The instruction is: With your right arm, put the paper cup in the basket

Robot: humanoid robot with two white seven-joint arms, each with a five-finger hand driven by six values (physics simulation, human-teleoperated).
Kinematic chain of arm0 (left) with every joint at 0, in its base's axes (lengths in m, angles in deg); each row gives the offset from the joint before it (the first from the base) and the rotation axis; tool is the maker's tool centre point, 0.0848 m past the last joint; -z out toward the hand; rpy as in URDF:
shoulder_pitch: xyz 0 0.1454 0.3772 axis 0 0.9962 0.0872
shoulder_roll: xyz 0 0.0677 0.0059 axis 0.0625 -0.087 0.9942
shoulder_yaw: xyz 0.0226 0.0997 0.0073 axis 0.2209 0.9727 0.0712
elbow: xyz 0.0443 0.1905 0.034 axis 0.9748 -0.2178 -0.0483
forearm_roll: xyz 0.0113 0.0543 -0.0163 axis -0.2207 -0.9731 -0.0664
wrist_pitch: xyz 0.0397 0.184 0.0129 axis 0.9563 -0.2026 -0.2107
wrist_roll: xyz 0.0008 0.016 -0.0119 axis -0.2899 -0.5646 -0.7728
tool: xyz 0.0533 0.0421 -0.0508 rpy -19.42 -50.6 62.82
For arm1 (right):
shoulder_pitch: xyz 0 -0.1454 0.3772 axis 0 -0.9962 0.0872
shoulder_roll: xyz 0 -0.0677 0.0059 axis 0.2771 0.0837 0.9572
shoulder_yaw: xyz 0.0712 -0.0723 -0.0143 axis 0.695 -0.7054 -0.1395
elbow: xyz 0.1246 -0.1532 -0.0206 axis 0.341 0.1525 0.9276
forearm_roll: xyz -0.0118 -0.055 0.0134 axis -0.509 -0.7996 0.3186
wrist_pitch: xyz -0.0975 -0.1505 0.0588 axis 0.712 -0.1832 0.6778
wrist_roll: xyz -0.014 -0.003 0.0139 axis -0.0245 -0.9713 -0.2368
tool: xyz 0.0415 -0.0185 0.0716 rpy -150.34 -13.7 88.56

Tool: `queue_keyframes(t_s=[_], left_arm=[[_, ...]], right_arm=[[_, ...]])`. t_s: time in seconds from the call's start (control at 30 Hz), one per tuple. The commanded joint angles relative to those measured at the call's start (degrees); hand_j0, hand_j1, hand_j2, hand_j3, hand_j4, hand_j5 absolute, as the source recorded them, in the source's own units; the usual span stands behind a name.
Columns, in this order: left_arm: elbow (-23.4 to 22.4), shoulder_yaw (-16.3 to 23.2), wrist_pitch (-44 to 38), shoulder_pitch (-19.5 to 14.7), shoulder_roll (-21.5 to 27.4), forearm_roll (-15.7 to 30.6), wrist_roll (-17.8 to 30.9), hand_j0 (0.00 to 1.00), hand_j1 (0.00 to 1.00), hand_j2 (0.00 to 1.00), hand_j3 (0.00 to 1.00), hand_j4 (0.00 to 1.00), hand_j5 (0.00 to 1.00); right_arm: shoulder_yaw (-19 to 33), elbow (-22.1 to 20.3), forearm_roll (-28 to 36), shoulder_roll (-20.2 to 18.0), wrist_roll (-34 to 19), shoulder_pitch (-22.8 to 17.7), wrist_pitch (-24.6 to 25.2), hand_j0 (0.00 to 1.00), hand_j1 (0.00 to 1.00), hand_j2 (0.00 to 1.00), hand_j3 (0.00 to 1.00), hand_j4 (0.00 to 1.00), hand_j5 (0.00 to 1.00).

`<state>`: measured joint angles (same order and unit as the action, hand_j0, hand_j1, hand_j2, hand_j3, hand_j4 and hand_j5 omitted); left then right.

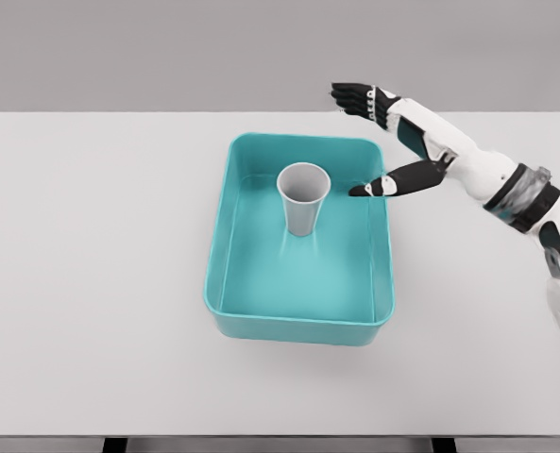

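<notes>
The paper cup (304,199) stands upright inside the basket (225,247), mouth up, on the floor of the bin toward its far half and roughly midway between the side walls. It is a plain grey-white cup that tapers to a narrower base, and nothing touches it. The basket is a teal rectangular tub with rounded corners and low walls, sitting on the white table (91,283) a little right of centre. To the right of the cup, the right hand (393,142) hangs above the basket's far right corner and right rim, holding nothing: its dark fingers (355,96) are stretched out flat and point left, while the thumb (379,184) juts out separately lower down, its tip over the inner right edge of the basket, near the cup but apart from it. The white forearm runs off toward the picture's right edge.
</notes>
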<state>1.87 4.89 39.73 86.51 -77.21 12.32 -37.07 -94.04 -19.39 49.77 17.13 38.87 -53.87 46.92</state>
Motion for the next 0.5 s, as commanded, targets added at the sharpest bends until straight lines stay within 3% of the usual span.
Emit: queue_keyframes(t_s=[0.0, 0.13, 0.23, 0.47], left_arm=[[0.0, 0.0, 0.0, 0.0, 0.0, 0.0, 0.0, 1.0, 1.0, 1.0, 1.0, 1.0, 1.0], [0.0, 0.0, 0.0, 0.0, 0.0, 0.0, 0.0, 1.0, 1.0, 1.0, 1.0, 1.0, 1.0], [0.0, 0.0, 0.0, 0.0, 0.0, 0.0, 0.0, 1.0, 1.0, 1.0, 1.0, 1.0, 1.0], [0.0, 0.0, 0.0, 0.0, 0.0, 0.0, 0.0, 1.0, 1.0, 1.0, 1.0, 1.0, 1.0]], right_arm=[[3.0, -0.7, 2.4, -3.0, 0.0, -0.4, -0.9, 0.99, 0.99, 0.99, 0.99, 0.99, 0.99], [4.5, -0.6, 2.5, -8.3, 0.0, -5.9, -8.3, 0.99, 0.99, 0.99, 0.99, 0.99, 0.99], [4.9, -0.7, 3.5, -10.0, 0.0, -9.3, -12.9, 0.99, 0.99, 0.99, 0.99, 0.99, 0.99], [6.0, -0.7, 3.5, -12.0, 0.0, -11.0, -14.3, 1.0, 1.0, 1.0, 1.0, 1.0, 1.0]])
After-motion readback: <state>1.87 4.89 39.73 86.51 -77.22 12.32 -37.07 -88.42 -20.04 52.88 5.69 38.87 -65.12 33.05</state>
